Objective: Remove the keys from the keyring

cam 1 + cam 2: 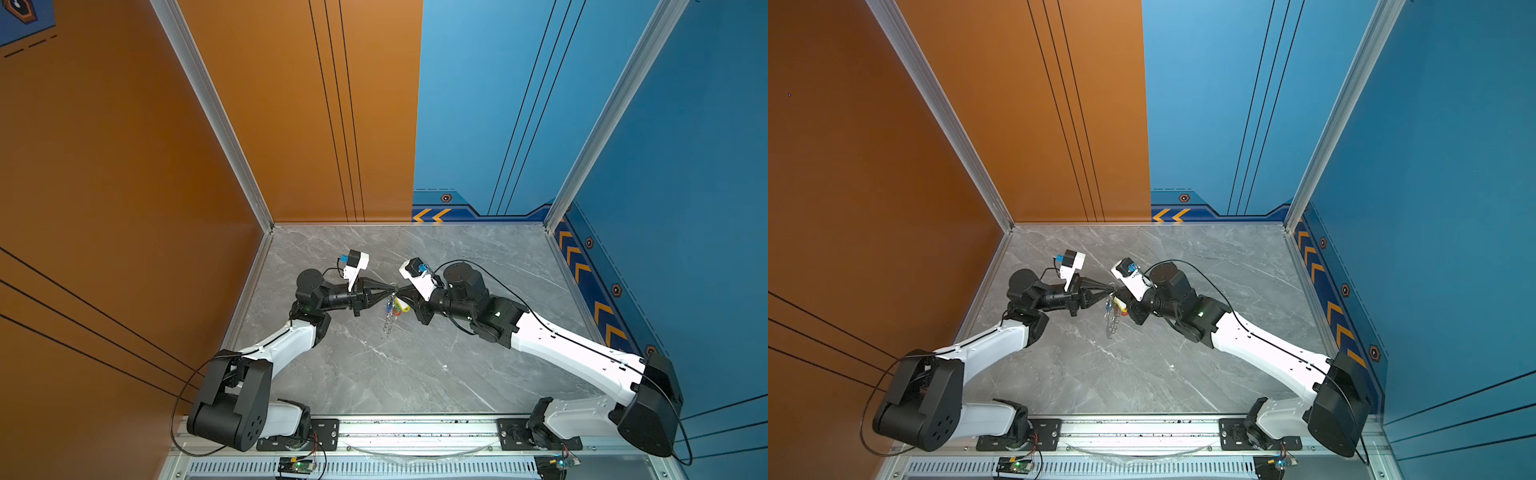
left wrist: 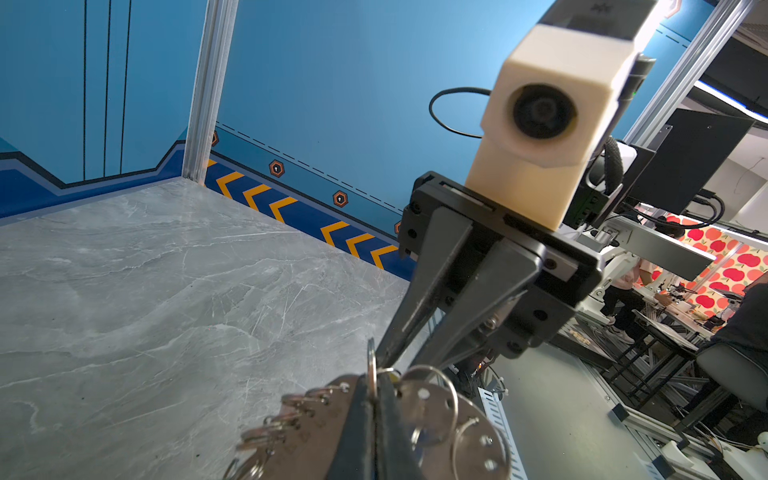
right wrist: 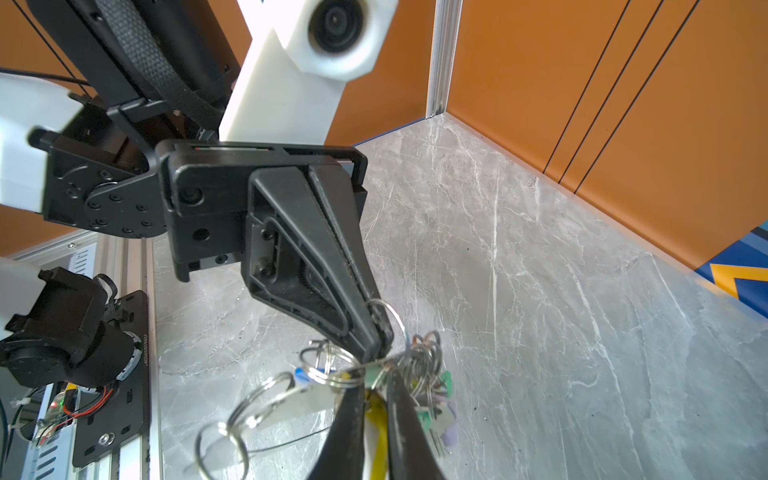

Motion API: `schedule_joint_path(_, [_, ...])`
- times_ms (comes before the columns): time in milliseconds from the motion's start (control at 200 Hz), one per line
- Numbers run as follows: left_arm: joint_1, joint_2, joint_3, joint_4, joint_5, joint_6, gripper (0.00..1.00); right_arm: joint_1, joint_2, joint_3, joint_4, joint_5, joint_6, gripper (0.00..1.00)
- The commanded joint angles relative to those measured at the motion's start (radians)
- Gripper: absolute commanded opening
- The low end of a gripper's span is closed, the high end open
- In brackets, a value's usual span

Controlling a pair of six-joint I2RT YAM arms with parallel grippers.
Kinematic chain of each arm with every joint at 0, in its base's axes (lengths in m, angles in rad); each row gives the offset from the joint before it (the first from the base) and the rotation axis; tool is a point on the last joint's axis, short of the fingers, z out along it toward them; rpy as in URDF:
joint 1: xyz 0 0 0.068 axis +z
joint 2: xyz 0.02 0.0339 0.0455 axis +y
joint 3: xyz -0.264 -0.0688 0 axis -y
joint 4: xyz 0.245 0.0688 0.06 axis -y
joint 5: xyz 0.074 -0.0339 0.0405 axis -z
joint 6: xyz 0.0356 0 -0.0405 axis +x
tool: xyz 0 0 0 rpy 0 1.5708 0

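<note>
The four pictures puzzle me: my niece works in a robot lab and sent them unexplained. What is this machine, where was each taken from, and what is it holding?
It is a robot with two arms, the left arm and the right arm, mounted at the edge of a grey marble table. Two pictures look down from twin cameras overhead; two come from a camera on each wrist. I see nothing lying on the table. The left hand is shut on the keyring, a flat grey metal hoop edged with small rings. The keys, with coloured tags, hang from it. The right hand has its tips nearly together at those rings; whether it grips one I cannot tell.
</note>
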Motion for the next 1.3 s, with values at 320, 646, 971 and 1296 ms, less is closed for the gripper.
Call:
schedule_joint_path(320, [0.002,-0.014,-0.003,0.055,0.006,-0.005,0.0,0.009,-0.003,0.032,-0.032,0.009,-0.017,0.0])
schedule_joint_path(646, [0.014,-0.022,-0.007,0.055,-0.006,-0.006,0.0,0.006,-0.025,0.019,-0.07,0.025,-0.026,0.0])
schedule_joint_path(971, [0.016,-0.011,-0.008,0.055,-0.002,-0.015,0.0,-0.017,-0.06,0.016,-0.075,0.09,-0.048,0.0])
schedule_joint_path(1296, [0.017,-0.002,-0.013,0.056,-0.003,-0.016,0.0,-0.02,-0.07,0.029,-0.083,0.121,-0.064,0.0])
